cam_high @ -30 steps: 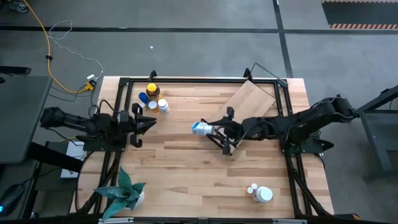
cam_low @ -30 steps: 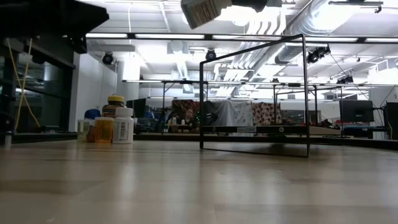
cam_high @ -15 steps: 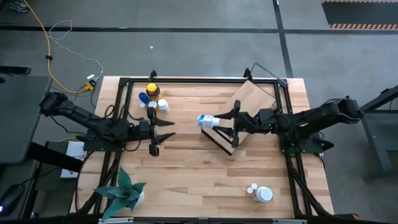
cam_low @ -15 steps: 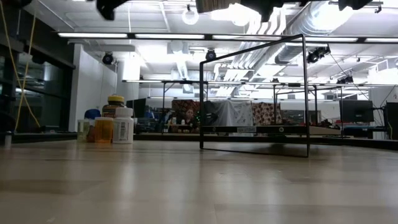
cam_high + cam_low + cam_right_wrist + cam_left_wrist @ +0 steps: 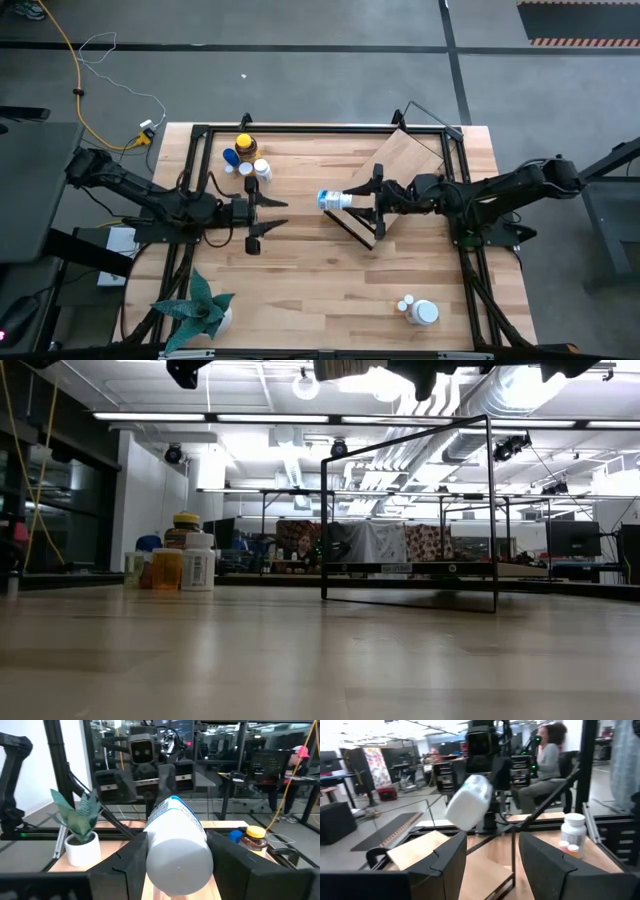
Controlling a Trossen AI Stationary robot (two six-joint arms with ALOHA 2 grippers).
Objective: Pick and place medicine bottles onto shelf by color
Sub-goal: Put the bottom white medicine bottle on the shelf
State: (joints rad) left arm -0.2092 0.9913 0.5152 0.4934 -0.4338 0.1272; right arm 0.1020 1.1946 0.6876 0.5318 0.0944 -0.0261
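Note:
My right gripper (image 5: 352,199) is shut on a white medicine bottle (image 5: 332,198) with a blue label, high above the table's middle, just left of the shelf's dark edge strip (image 5: 358,230). The shelf's light board (image 5: 405,160) sits tilted in its black wire frame (image 5: 410,510). My left gripper (image 5: 270,215) is open and empty, level, facing the held bottle from the left. A group of bottles (image 5: 246,160), amber, blue, orange and white, stands on the table at the far left. One more white bottle and two small orange ones are at the near right. My right gripper pinches the white bottle's round body (image 5: 176,845) between its two fingers, one on each side. The fingers come level from the table's right and lie along the bottle. The bottle lies level, lifted clear, its free end (image 5: 469,802) sticking out toward the table's left.
A potted plant (image 5: 200,308) stands at the near left corner. The black frame rails (image 5: 300,128) run along the table's edges. A person (image 5: 547,755) sits in the room beyond the table. Bare tabletop (image 5: 300,280) lies near the front middle.
My right gripper has gone up and a little toward the table's right edge with the white bottle, which was tilted and is now level. My left gripper has risen and gone toward the table's right, closer to the held bottle.

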